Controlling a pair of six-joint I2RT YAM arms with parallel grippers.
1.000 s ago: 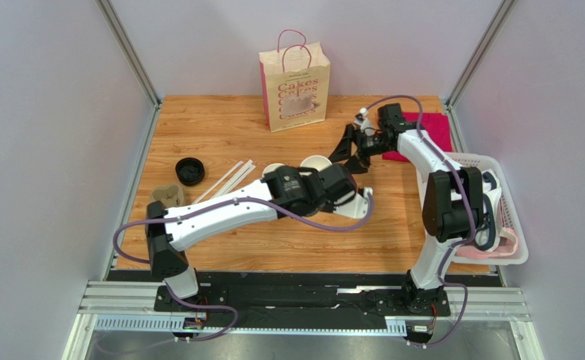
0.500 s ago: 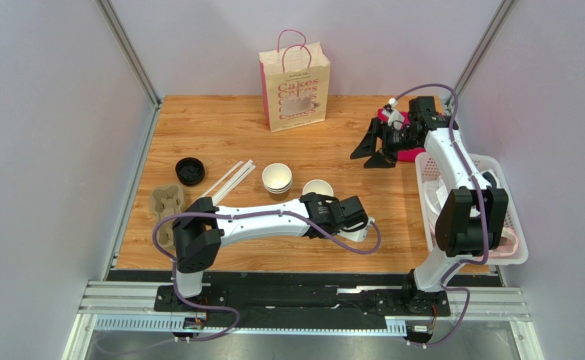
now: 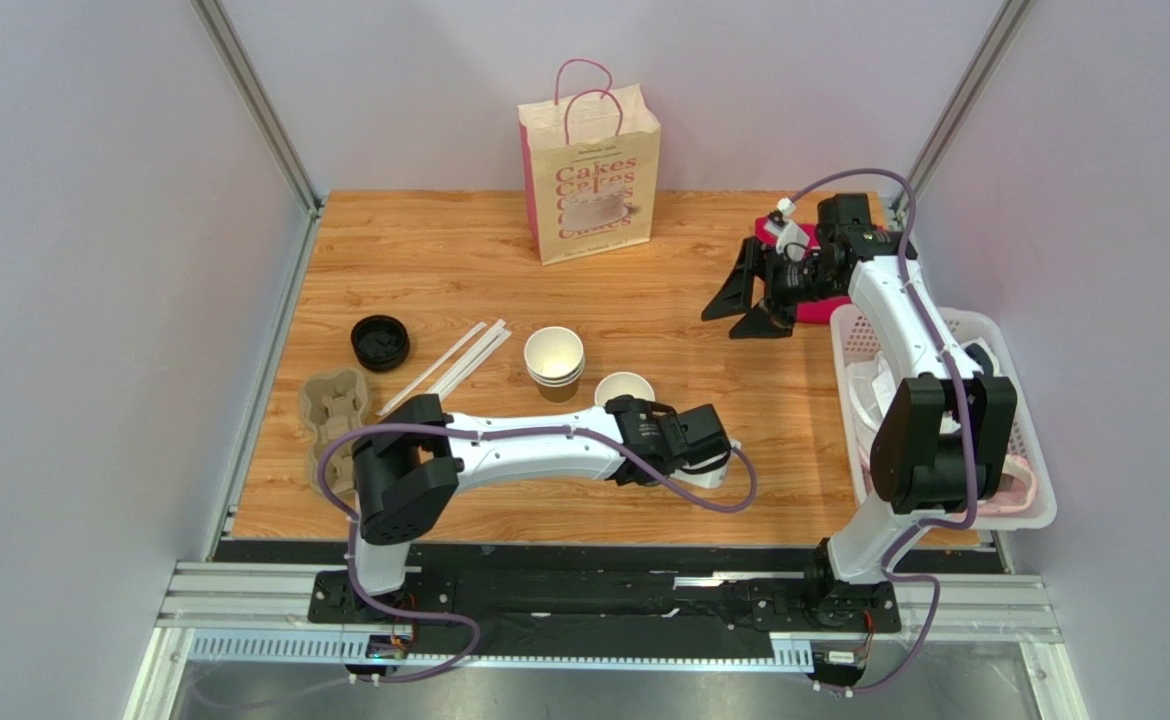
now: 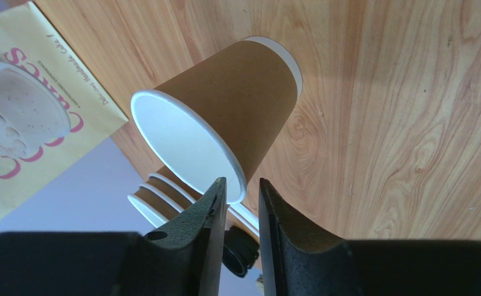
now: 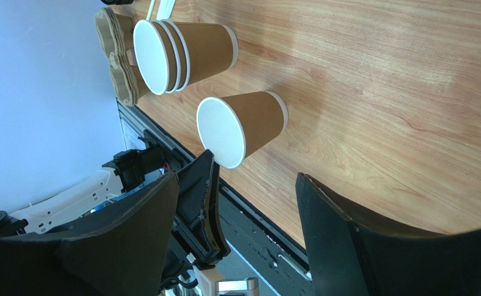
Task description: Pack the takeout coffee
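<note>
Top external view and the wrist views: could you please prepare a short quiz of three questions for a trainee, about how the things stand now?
1. True or false: the right pincer is open and holds nothing.
2. The black lid lies: A) on a cup; B) near the cup carrier; C) inside the paper bag.
3. How many cups are nested in the stack?

Key: 1 true; 2 B; 3 three.
</note>
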